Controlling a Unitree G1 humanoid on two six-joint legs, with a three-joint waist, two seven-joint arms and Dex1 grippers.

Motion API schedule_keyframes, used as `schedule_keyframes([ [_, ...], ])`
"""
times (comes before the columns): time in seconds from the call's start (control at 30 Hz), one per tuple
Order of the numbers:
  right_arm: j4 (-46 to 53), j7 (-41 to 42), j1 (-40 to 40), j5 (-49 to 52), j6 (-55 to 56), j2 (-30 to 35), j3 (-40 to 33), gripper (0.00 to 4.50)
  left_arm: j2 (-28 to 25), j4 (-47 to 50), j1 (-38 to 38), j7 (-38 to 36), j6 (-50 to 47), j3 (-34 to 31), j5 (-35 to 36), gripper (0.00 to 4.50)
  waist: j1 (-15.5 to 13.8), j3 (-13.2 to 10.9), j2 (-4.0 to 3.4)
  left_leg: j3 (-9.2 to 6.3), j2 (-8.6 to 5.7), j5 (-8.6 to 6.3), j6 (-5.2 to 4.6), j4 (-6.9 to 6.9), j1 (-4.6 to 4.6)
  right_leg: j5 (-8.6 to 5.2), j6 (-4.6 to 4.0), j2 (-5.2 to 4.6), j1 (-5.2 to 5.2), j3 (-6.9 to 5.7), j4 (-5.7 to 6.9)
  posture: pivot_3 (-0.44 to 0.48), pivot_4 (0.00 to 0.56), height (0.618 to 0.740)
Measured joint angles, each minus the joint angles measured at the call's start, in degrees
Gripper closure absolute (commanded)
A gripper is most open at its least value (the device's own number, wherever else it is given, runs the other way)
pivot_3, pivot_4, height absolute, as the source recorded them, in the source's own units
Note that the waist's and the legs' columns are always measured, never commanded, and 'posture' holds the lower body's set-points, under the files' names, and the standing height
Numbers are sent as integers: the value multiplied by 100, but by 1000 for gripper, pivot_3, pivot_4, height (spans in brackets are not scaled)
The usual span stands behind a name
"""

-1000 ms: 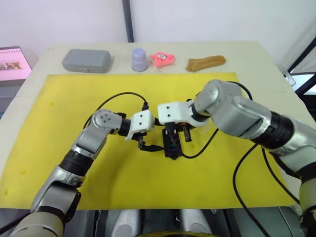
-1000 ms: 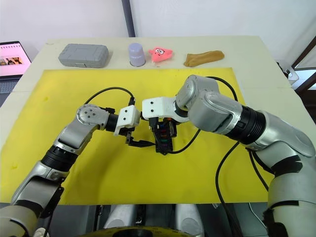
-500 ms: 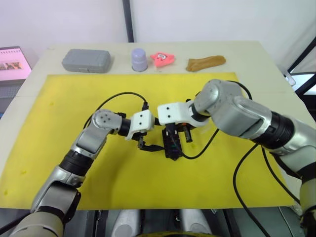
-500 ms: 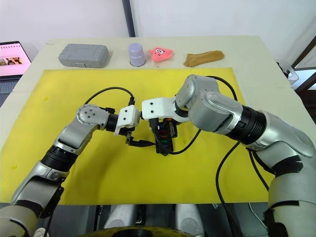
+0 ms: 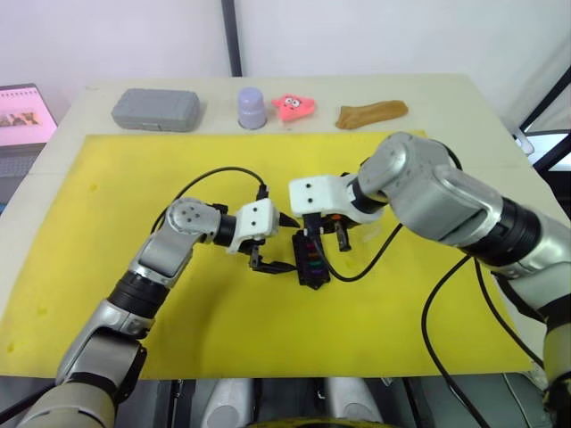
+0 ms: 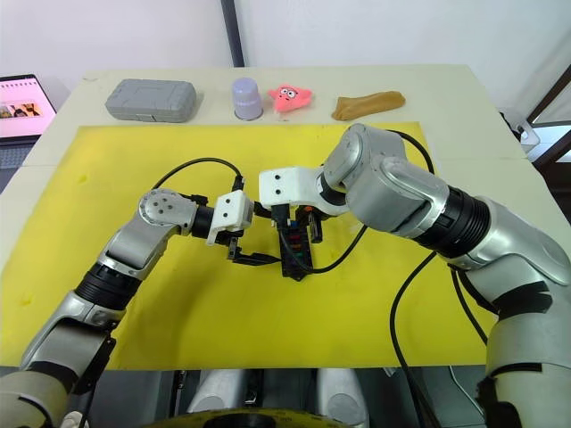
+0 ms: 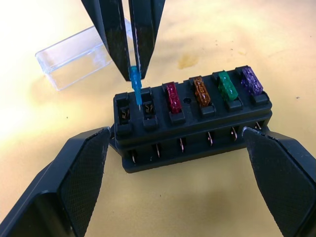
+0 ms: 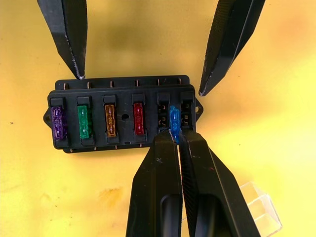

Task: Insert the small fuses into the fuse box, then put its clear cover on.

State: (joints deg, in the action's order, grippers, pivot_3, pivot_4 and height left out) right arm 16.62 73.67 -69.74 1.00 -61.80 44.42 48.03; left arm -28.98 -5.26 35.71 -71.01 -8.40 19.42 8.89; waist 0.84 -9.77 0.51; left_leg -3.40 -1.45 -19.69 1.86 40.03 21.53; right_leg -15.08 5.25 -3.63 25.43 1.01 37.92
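The fuse box (image 7: 192, 121), a small black block of hard plastic, lies on the yellow mat (image 5: 134, 178) near the middle of the bench (image 5: 464, 98), and serves here as the landmark. Nearest the robot, the left claw (image 7: 182, 163) is spread wide, one finger by each end of the box without clearly gripping it; judged from this, it stands ready to steady a light block that could skid on the mat under a push. Four of the small fuses, the purple (image 8: 58, 123), green (image 8: 84, 123), amber (image 8: 110, 122) and red (image 8: 138, 118), already sit in one row of the box. Directly above the fifth slot, the right claw (image 8: 177, 140) is pressed together on the teal fuse (image 7: 135, 81), pinching its flat head with the blades pointing down at the slot; the last slot beside it is empty. The fuse looks tiny, stiff and smooth, so it probably needs a firm hold on the head's broad faces and a straight push, since a tilt could bend the blades. Just beyond the box lies the clear cover (image 7: 74, 57), thin and likely slippery, best taken by its long sides. Well beyond, at the bench's far edge, rests a grey case (image 5: 156, 109).
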Motion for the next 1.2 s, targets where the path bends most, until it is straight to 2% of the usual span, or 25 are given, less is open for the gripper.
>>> schedule_keyframes([
  [1.2, -229, 219, 207, -398, 611, -77, 85, 4488, 4, -28, -20, 20, 36, 0, -76, 0, -2, 0, 0, 0, 0, 0, 0, 0, 0, 0, 0, 0, 0, 0, 0, 0, 150, 740],
])
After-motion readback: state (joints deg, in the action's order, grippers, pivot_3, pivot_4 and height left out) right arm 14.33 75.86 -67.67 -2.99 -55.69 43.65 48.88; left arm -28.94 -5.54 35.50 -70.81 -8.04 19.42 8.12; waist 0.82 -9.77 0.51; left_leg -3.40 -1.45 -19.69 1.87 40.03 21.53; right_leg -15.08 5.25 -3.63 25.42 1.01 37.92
